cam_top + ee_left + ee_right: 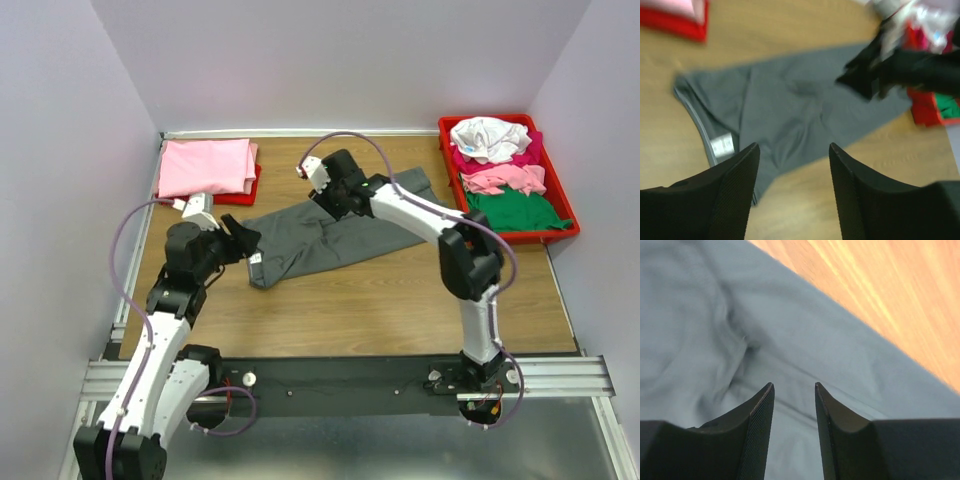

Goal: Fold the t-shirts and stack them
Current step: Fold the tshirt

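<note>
A large dark grey t-shirt (330, 238) lies partly folded across the middle of the wooden table, its white neck label (255, 258) at the left end. My left gripper (243, 238) is open and empty just left of the shirt's label end; its wrist view shows the shirt (790, 105) and the label (722, 145) beyond the open jaws. My right gripper (338, 200) is open just above the shirt's upper edge; its wrist view shows grey cloth (740, 330) and bare table at the upper right. A folded pink t-shirt (206, 166) lies at the back left.
A red tray (562, 212) at the back right holds white (490, 138), magenta, pink (505, 179) and green (517, 208) shirts. Another red tray (242, 196) lies under the pink shirt. Purple walls enclose the table; a metal rail (350, 380) runs along the front.
</note>
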`<state>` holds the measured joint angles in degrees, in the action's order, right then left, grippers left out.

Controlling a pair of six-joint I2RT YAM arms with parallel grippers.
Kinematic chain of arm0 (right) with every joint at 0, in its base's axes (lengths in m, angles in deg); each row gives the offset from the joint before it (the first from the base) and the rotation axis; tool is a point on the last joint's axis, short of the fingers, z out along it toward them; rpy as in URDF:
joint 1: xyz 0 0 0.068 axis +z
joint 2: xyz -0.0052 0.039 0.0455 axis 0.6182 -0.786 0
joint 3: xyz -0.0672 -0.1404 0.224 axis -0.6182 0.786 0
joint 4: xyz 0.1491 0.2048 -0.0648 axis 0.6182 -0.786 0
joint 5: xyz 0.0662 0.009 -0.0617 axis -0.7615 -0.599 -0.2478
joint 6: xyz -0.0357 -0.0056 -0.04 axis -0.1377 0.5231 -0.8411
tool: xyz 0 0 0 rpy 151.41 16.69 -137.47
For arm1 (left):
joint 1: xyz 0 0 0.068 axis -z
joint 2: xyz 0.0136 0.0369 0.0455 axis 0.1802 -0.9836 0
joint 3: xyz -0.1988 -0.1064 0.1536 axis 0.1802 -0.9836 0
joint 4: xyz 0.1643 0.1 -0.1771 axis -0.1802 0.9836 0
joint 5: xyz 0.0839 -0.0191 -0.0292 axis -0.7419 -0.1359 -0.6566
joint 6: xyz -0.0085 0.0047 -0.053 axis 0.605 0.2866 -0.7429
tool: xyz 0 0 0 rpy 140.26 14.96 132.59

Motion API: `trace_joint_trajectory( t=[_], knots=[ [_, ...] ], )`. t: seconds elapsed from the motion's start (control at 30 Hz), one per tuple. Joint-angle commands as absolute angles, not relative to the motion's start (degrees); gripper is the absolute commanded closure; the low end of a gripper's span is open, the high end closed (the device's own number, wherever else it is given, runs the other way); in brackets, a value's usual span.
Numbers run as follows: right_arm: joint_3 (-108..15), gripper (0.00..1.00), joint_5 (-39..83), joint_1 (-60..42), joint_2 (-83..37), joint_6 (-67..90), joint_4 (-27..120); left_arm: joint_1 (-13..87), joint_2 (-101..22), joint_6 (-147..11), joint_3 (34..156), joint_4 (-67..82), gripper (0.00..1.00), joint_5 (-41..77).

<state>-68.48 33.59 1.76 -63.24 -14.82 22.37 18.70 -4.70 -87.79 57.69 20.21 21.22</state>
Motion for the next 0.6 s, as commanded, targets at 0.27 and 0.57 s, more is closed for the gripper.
trace_joint_trajectory(
  t=[0.27,0.57],
  knots=[
    [-47.51,0.57,5.51,-4.07,-42.41,-24.21,19.75,24.26,-21.19,-96.34,57.31,31.7,0.37,18.05],
    [-41.7,0.58,-3.46,-9.18,-39.85,-23.51,19.84,30.33,-33.59,-95.82,60.38,32.5,0.38,10.48]
  ],
)
